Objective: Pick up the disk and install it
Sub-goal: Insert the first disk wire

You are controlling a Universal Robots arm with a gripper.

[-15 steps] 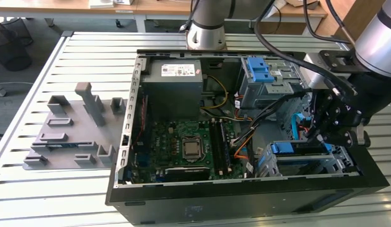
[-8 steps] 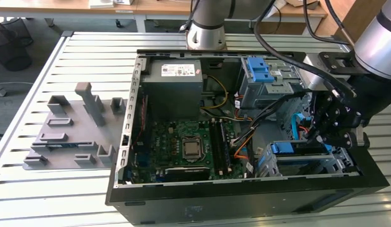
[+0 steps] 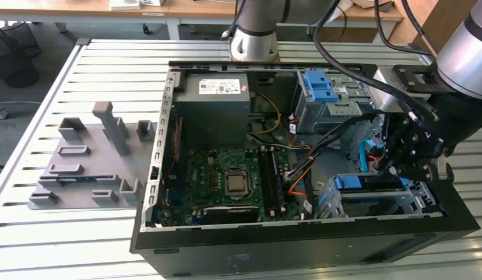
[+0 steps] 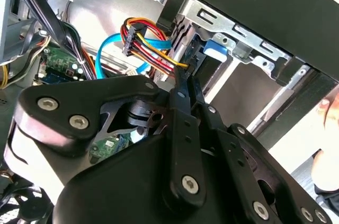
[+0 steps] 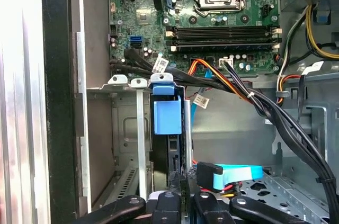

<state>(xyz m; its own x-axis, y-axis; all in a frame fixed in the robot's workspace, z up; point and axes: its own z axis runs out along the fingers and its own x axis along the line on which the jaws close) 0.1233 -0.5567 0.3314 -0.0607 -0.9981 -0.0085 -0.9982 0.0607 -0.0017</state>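
While seated in cage [image 5: 124, 128], disk [image 5: 167, 123] apparently edge-up — long axis into bay.

Slatted pale metal table [image 3: 85, 70] under bright light, wooden desks [image 3: 70, 7] along the far edge, grey floor [image 3: 38, 41] beneath, dark bin [image 3: 11, 58] at exterior view's left.

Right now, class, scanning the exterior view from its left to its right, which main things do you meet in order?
Grey fixture block → motherboard inside the open computer case → blue drive cage latch → gripper above the drive bay.
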